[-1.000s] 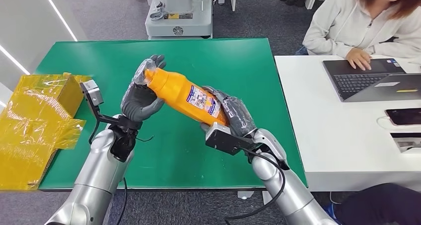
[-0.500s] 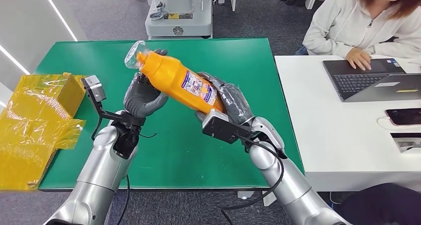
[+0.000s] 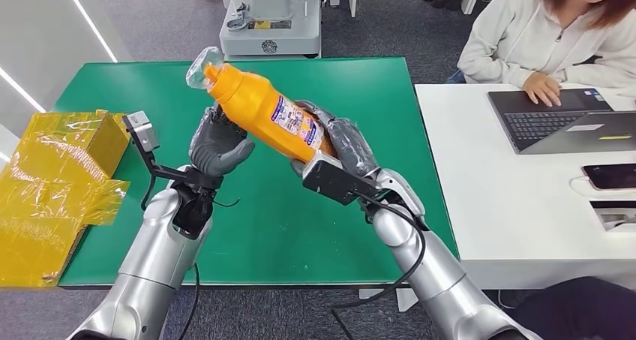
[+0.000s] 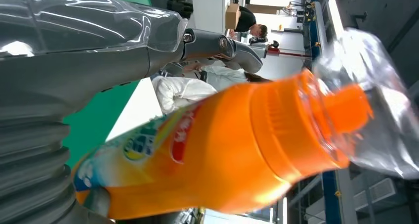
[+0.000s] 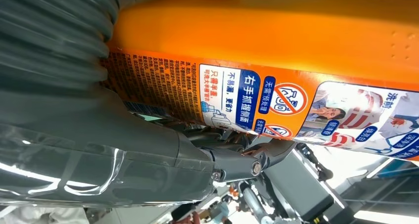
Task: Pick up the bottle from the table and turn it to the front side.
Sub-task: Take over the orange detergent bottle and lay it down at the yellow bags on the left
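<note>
The bottle (image 3: 268, 113) is bright orange plastic with a narrower neck and an orange spout, the cap end covered by a clear plastic cap; it is held in the air above the green table (image 3: 352, 85), tilted, cap end up and away from the robot toward its left, base end low toward its right; a printed label bands the lower body, orange with blue and white panels, small photographs and two red prohibition circles; in the right wrist view the label (image 5: 257, 103) carries dense Chinese print, mostly too small to read, with larger white characters on a blue strip; in the left wrist view the opposite face shows a colourful logo patch, blurred beyond reading; the right hand (image 3: 339, 151) wraps the base end, fingers curled around it; the left hand (image 3: 217, 146) sits under the upper body just below the neck, fingers open, not closed on it, though whether it supports the bottle I cannot tell.
</note>
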Available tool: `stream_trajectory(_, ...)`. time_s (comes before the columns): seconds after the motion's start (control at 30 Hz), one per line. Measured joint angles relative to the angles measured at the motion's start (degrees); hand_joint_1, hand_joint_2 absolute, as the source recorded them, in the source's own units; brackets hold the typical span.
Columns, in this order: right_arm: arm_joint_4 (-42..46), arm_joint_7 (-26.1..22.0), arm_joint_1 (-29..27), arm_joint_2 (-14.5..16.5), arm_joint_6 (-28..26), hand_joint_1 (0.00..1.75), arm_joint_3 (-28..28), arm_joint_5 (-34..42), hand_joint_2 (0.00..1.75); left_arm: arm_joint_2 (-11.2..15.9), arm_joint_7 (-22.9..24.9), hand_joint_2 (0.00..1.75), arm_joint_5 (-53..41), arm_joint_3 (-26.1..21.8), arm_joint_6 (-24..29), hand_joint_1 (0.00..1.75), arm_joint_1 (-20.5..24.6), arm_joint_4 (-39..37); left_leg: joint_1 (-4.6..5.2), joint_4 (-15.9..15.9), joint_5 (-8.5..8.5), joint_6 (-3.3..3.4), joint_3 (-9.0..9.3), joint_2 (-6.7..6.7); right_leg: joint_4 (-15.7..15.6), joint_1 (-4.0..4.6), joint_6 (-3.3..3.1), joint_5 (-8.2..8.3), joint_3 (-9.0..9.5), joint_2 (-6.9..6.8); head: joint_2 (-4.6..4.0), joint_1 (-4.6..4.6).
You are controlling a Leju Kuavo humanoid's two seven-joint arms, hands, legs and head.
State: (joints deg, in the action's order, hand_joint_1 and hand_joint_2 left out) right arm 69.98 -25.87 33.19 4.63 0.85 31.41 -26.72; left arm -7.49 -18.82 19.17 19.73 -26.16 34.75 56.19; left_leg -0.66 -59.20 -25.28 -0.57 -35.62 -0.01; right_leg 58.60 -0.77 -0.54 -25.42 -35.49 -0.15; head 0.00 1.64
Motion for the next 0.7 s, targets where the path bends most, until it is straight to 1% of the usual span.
stream_trajectory(0.17,-1.5,-0.2,0.4,1.2,-0.3,1.75,-0.2,1.3,1.75,-0.7,-0.5,1.75,1.0,0.2,1.2,0.00,0.7,0.5,0.00,0.0,0.00,0.00,0.00,0.00,0.0,0.00,0.00,0.00,0.00,0.00,0.00,0.00)
stream_trajectory(0.47,-1.7,-0.3,0.4,1.5,0.0,1.75,-0.4,1.3,1.75,-1.2,-0.4,1.75,1.7,0.2,2.4,0.00,1.1,1.4,0.00,0.0,0.00,0.00,0.00,0.00,0.0,0.00,0.00,0.00,0.00,0.00,0.00,-0.01)
stream_trajectory(0.57,-1.7,0.2,0.4,2.0,0.4,1.75,-0.2,-0.4,1.75,-2.1,-0.2,1.75,2.1,0.2,2.8,0.00,1.8,0.2,0.00,0.0,0.00,0.00,0.00,0.00,0.0,0.00,0.00,0.00,0.00,0.00,0.00,0.00)
stream_trajectory(0.7,-2.4,0.7,0.4,2.2,0.3,1.75,-0.1,-1.6,1.75,-2.4,-0.9,1.75,0.4,0.2,3.2,0.00,2.6,-2.2,0.00,0.0,0.00,0.00,0.00,0.00,0.0,0.00,0.00,0.00,0.00,0.00,0.00,0.00)
